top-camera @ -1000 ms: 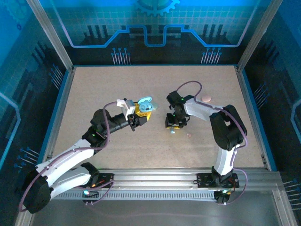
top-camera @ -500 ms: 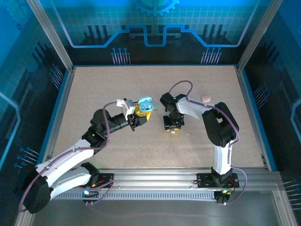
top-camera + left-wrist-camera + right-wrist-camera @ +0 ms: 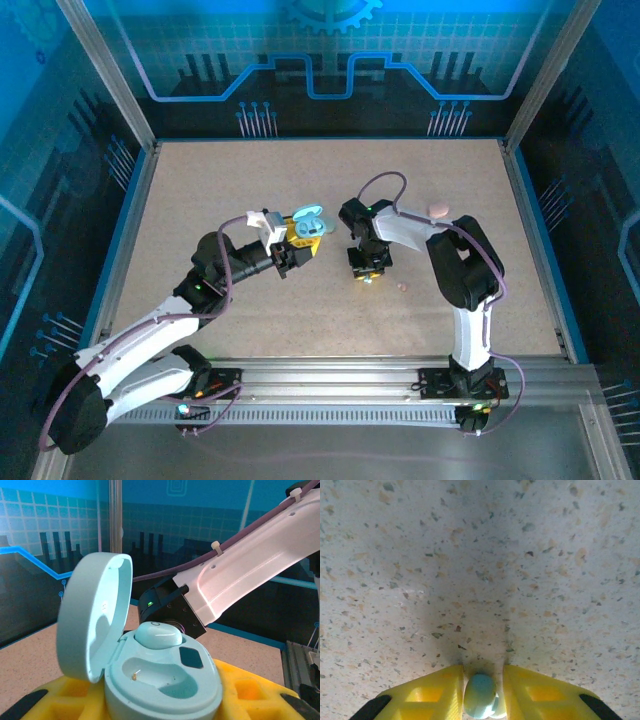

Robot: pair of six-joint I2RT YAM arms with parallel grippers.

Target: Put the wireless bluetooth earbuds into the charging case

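Straddling a pale blue earbud [image 3: 480,696] with the part-open yellow fingers of the right gripper [image 3: 483,676], low against the speckled table [image 3: 480,555]. Lying lengthwise between those fingers, long axis in line with them, one rounded end lying short of the tips. Clamping the charging case [image 3: 150,705] in the left gripper [image 3: 304,238], mouth up, lid [image 3: 95,615] swung open and standing on edge. Nested in its far half, a second earbud [image 3: 157,635], long axis crosswise to the case; in the near socket [image 3: 165,677], just a small gold pin [image 3: 134,676]. Seen from above, farther right on the table, a pinkish bit [image 3: 403,287] and, well apart, a pink pod [image 3: 438,210].
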